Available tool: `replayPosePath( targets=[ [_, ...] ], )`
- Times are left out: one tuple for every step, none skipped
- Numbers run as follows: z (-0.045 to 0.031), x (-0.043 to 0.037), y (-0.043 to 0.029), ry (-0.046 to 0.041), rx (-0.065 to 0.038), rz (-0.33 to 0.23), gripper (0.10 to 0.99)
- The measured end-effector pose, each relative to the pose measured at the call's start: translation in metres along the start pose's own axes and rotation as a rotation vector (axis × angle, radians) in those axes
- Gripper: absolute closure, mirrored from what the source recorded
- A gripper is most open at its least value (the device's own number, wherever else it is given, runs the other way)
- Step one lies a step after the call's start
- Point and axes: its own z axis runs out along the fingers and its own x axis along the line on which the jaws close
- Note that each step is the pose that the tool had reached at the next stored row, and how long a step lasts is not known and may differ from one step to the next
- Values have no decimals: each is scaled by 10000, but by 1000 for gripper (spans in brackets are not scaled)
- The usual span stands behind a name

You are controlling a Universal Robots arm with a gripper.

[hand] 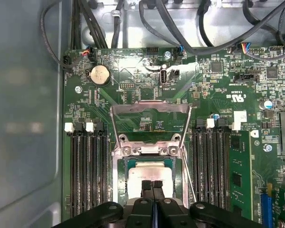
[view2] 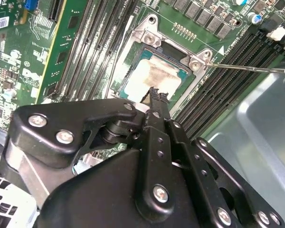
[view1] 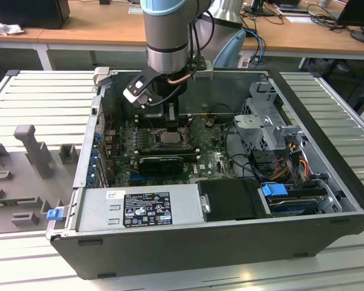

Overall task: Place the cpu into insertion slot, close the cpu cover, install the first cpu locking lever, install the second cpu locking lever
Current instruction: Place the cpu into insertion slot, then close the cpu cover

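In the first wrist view the end effector [hand: 152, 183] has its fingers pressed together, pinching nothing, with the tips at the pale face of the cpu [hand: 154, 170] — which lies in the insertion slot [hand: 129, 164].

The cpu [view2: 154, 76] face is noted as dull silver-grey metal, smeared pale. The insertion slot [view2: 147, 34] rim is recorded as bright bare metal; the gripper [view2: 155, 92] is finished in matt black.

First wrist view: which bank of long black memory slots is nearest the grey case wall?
The bank on the side of the round silver coin battery; the other bank lies beyond the square metal-rimmed socket.
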Motion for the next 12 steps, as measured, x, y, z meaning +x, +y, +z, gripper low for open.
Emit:
replayPosePath(
  targets=[
    [-19,0,2,0,0,0,980],
    [-33,1,3,2,3,0,980],
    [-31,0,41,11,48,1,980],
    [-29,0,58,11,52,2,980],
    [-29,0,68,11,54,2,980],
    [-28,0,75,12,53,2,980],
    [-30,1,75,10,53,3,980],
    [-34,1,76,9,54,3,980],
    [-35,1,76,12,53,3,980],
    [-37,1,77,14,49,3,980],
    [-39,1,77,12,49,2,980],
    [-39,1,77,12,48,2,980]
  ],
)
